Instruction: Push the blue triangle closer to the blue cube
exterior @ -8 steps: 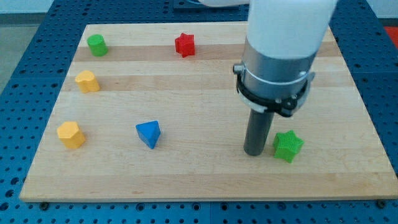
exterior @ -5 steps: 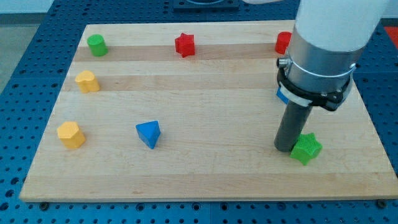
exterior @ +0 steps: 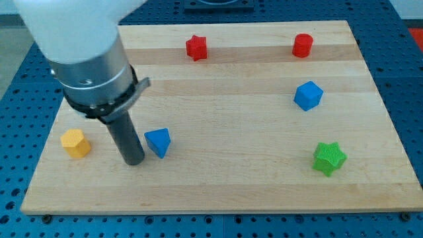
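Note:
The blue triangle (exterior: 158, 141) lies on the wooden board (exterior: 218, 185) at the lower left. The blue cube (exterior: 308, 95) sits far to the view's right, a little higher. My tip (exterior: 133, 160) rests on the board just left of the blue triangle, close beside it; I cannot tell whether it touches. The arm's wide body covers the board's upper left.
A yellow block (exterior: 75, 143) lies left of my tip. A red star (exterior: 196, 47) and a red cylinder (exterior: 303, 45) sit along the top edge. A green star (exterior: 328, 158) lies at the lower right.
The arm has swung from beside the green star at the lower right across to the left of the blue triangle. The green star slid slightly right earlier. The blue triangle has not moved.

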Robot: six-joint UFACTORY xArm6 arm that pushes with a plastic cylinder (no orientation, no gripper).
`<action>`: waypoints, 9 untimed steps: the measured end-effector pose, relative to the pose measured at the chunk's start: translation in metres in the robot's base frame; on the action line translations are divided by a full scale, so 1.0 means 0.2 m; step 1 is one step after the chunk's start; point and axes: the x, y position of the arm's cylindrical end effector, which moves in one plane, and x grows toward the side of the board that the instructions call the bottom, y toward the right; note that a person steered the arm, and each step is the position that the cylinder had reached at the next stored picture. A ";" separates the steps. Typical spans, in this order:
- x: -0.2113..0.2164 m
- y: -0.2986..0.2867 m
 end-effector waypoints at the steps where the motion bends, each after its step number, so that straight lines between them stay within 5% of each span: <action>1: -0.06 0.08; 2: -0.16 0.08; 9: -0.22 1.28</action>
